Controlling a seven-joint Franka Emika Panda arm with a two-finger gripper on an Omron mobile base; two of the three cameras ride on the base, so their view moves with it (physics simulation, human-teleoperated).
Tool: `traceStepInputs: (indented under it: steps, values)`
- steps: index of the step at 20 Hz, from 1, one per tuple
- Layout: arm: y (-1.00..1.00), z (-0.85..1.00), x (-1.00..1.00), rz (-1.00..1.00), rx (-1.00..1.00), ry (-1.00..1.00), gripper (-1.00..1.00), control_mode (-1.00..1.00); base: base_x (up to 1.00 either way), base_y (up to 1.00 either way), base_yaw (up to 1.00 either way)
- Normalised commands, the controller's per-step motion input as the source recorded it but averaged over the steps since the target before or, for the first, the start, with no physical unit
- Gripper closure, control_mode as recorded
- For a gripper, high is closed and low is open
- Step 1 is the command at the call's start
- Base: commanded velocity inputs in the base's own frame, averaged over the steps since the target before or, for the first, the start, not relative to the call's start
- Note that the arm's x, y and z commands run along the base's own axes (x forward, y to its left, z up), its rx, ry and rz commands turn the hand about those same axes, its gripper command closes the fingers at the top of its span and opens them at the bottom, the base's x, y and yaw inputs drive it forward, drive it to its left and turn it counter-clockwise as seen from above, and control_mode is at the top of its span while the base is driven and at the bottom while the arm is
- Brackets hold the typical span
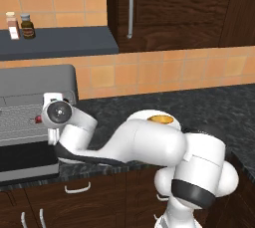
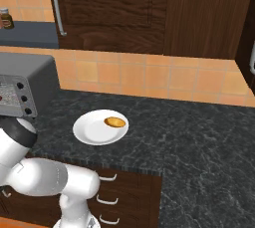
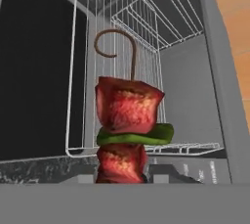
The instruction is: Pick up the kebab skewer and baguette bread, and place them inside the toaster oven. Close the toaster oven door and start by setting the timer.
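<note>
One kebab skewer (image 3: 128,127) fills centre frame as we face the toaster oven (image 3: 217,100) rack; baguette bread (image 2: 115,122) waits mid-frame on the plate (image 2: 92,131); hand's grip we cannot tell.

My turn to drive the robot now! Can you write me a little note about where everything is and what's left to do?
Gripper: its fingertips can't be seen, so the grip can't be confirmed; the kebab skewer sits right in front of the hand camera, at the wire rack of the open toaster oven.
Baguette bread: on the white plate on the counter.
Done: skewer brought to the oven.
Left: set skewer inside, fetch the bread, close the door, set the timer.
</note>
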Motion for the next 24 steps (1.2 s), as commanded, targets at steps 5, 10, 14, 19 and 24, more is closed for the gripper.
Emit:
traceStepInputs:
  steps: [5,10,14,19,24]
  values:
    - [0.35,0.11,0.03,-0.01,-0.05,0.08,1.00,-1.00,0.00,0.00,0.00]
    - [0.06,-0.02,0.16,0.00,0.00,0.01,1.00,-1.00,0.00,0.00,0.00]
    - [0.06,-0.24,0.23,0.00,0.00,0.00,1.00,-1.00,0.00,0.00,0.00]
    - [0.01,-0.07,0.35,0.00,0.00,0.00,1.00,-1.00,0.00,0.00,0.00]
    - [0.03,0.00,0.38,0.00,0.00,0.00,1.00,-1.00,0.00,0.00,0.00]
